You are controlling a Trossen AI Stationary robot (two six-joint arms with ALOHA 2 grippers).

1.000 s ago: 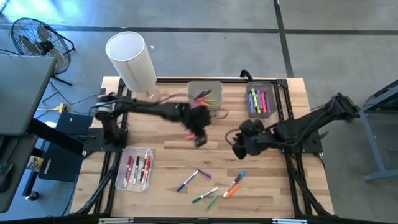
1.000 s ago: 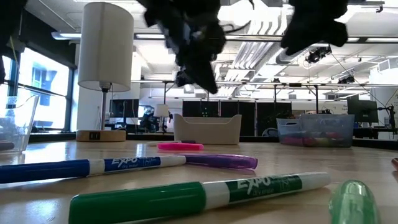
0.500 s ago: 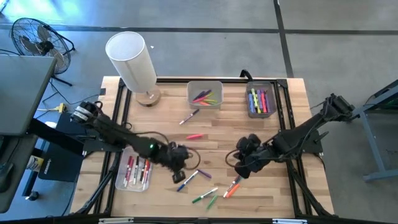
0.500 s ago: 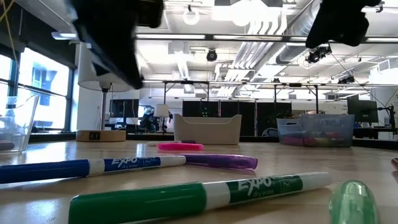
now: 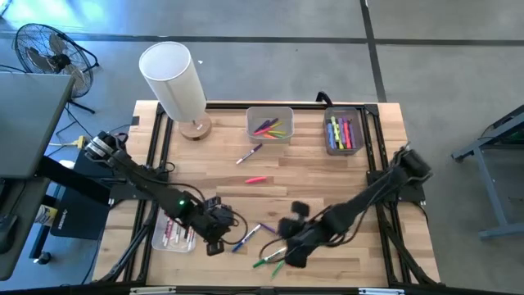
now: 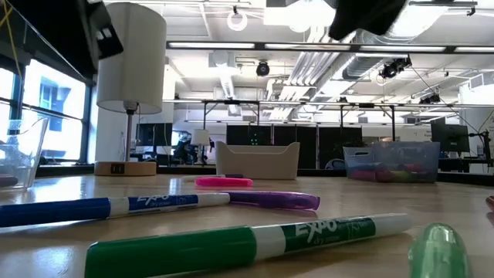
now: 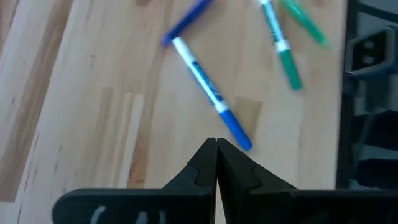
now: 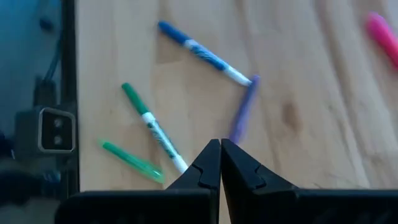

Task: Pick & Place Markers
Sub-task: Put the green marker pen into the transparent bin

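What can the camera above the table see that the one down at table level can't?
Only the high view shows both arms whole, the left gripper and right gripper low over the loose markers, and the bin of markers at the table's near left. Only the low view shows the room behind. Both show the white lamp, the blue marker and the pink marker.

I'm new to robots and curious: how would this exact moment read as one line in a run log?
left gripper: shut, empty, over blue marker | right gripper: shut, empty, over loose markers | bins: hold markers
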